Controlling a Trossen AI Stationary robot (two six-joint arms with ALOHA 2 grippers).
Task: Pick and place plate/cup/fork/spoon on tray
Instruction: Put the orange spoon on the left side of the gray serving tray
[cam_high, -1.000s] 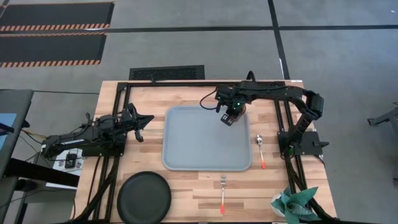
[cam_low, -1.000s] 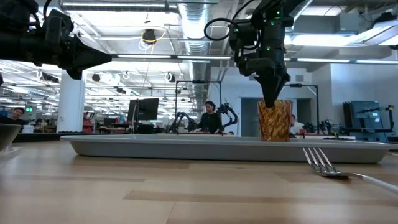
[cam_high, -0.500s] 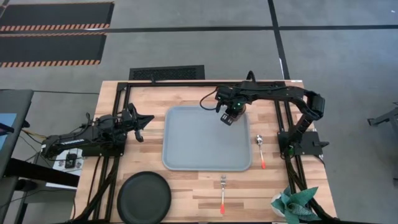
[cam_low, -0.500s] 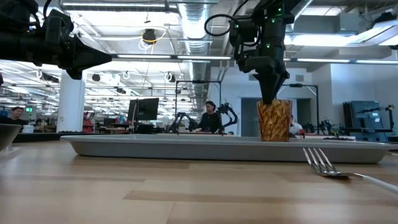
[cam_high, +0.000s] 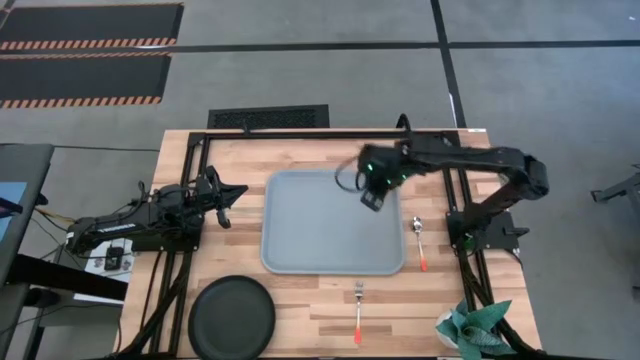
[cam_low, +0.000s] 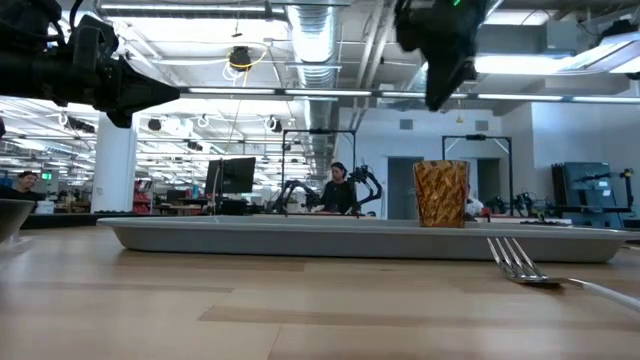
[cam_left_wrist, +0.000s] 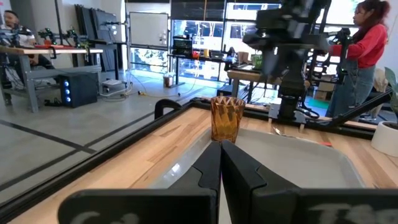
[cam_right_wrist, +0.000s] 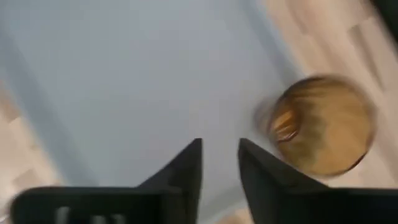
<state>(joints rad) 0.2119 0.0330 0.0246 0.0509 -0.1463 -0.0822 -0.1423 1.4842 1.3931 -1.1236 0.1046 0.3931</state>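
The amber cup (cam_low: 441, 193) stands upright on its base in the far right corner of the pale tray (cam_high: 300, 240); it also shows in the left wrist view (cam_left_wrist: 226, 118) and the right wrist view (cam_right_wrist: 320, 124). My right gripper (cam_low: 438, 95) hangs open above the cup and clear of it, with nothing between its fingers (cam_right_wrist: 186, 165). The black plate (cam_high: 232, 318) lies at the table's near left. The fork (cam_high: 359, 308) lies near the front edge and the spoon (cam_high: 420, 240) right of the tray. My left gripper (cam_left_wrist: 220, 163) waits shut at the table's left, pointing level.
A potted green plant (cam_high: 468, 330) sits at the table's near right corner. Black frame rails (cam_high: 452, 190) run along both sides of the table. People stand in the room beyond the table. Most of the tray's floor is bare.
My right gripper has come off the cup and risen well above it, drawing slightly toward the table's near edge. The cup stays upright in the tray's far right corner.
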